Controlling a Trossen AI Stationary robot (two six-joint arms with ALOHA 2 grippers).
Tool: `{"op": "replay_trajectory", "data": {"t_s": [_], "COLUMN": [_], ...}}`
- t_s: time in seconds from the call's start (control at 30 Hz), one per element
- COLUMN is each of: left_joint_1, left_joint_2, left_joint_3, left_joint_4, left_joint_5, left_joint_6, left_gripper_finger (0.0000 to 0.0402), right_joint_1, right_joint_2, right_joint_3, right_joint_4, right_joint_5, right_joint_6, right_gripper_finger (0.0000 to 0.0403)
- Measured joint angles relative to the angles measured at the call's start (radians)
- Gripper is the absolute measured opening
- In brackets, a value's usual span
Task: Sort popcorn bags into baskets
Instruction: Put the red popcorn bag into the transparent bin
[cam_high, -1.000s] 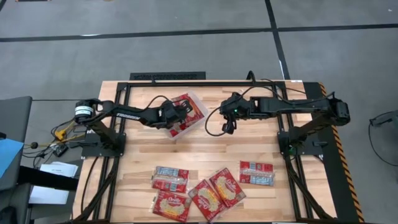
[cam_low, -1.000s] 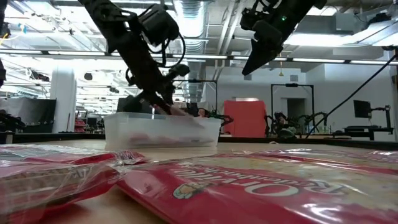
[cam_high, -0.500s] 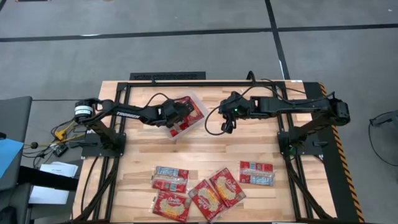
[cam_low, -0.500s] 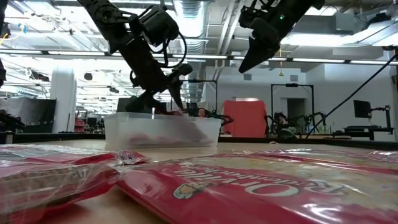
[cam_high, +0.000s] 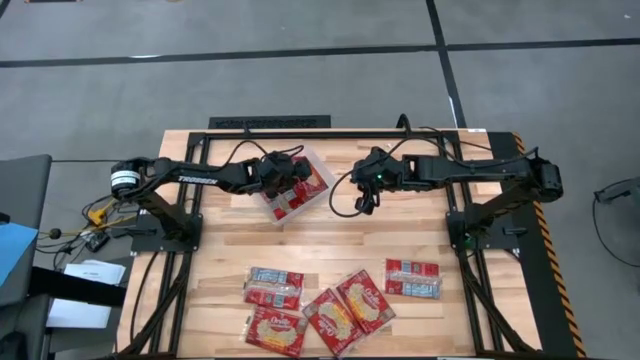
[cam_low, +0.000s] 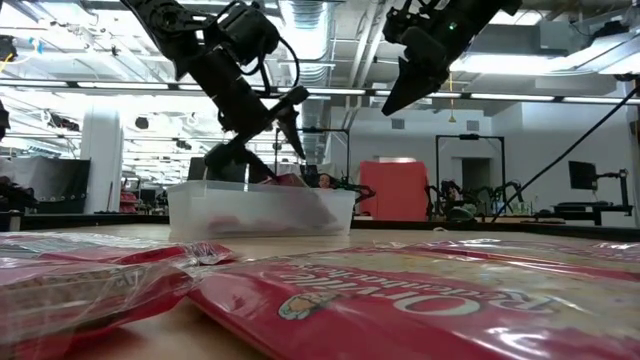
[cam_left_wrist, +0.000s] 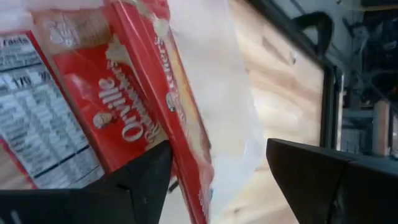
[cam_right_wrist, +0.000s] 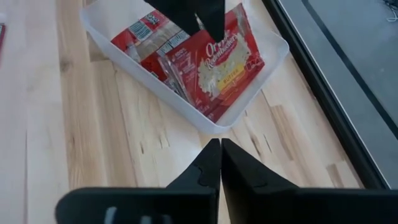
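A pale wooden desk (cam_high: 330, 245) in a black frame carries the work. The clear basket (cam_right_wrist: 186, 99) at its far side holds several popcorn bags (cam_right_wrist: 211, 62) leaning unevenly; five more bags (cam_high: 340, 305) lie near the front edge. The left claw (cam_low: 262, 135) hangs released just above the basket, and could snag a propped bag. The right claw (cam_right_wrist: 219, 163) hovers clenched and empty beside the basket.

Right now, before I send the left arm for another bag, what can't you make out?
- Bag count in the tray: high view, the left pincer covers it.
- Low view: tray wall blurs its contents.
- Low view: loose bags fill the foreground, cut off by the edge.
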Motion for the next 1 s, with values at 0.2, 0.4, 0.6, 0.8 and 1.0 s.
{"op": "replay_trajectory", "data": {"t_s": [0.2,0.4,0.6,0.8,1.0], "left_joint_1": [0.002,-0.004,-0.004,-0.004,-0.001], "left_joint_2": [-0.006,-0.041,-0.033,-0.028,-0.009], "left_joint_3": [0.0,0.001,0.001,0.001,0.001], "left_joint_4": [-0.098,-0.13,-0.2,-0.28,-0.287], "left_joint_5": [0.086,0.054,0.096,0.052,0.054], "left_joint_6": [0.001,-0.003,0.01,0.037,0.076], "left_gripper_finger": [0.0242,0.0223,0.0193,0.0107,0.0011], "right_joint_1": [0.005,0.005,0.005,0.005,0.005], "right_joint_2": [0.0,0.0,0.0,0.0,0.0], "right_joint_3": [0.0,0.0,0.0,0.0,0.0], "right_joint_4": [0.003,0.013,0.023,0.023,0.023], "right_joint_5": [-0.001,-0.002,-0.002,-0.001,-0.001], "right_joint_6": [0.0,0.001,0.008,0.008,0.008], "right_gripper_finger": [0.0022,0.003,0.0034,0.0023,0.0023]}}
